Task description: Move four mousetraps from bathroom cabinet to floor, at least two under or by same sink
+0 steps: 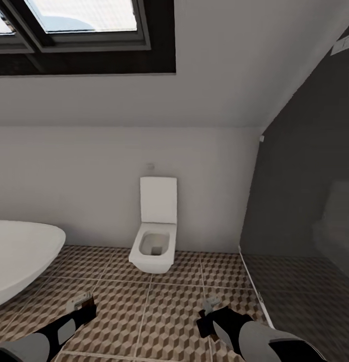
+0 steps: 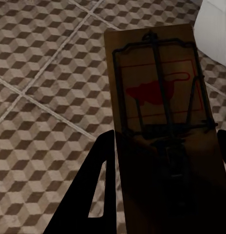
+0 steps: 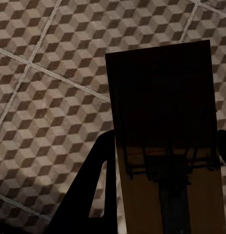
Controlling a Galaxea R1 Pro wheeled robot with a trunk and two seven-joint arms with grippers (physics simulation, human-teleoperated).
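Head view, lower left: left gripper [image 1: 83, 301] over the patterned bathroom floor [image 1: 144, 306], fingers clamped on a mousetrap [image 2: 159, 105], red mark showing. White basin rim [image 1: 23, 256] at left edge; toilet [image 1: 154, 241] centre. Lower right: right gripper [image 1: 210, 307] clamped on a second mousetrap [image 3: 164, 122], mostly shadowed.

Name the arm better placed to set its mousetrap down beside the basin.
Left. Its claw holds a mousetrap close to the white basin at the head view's left; the right claw is nearer the shower glass.
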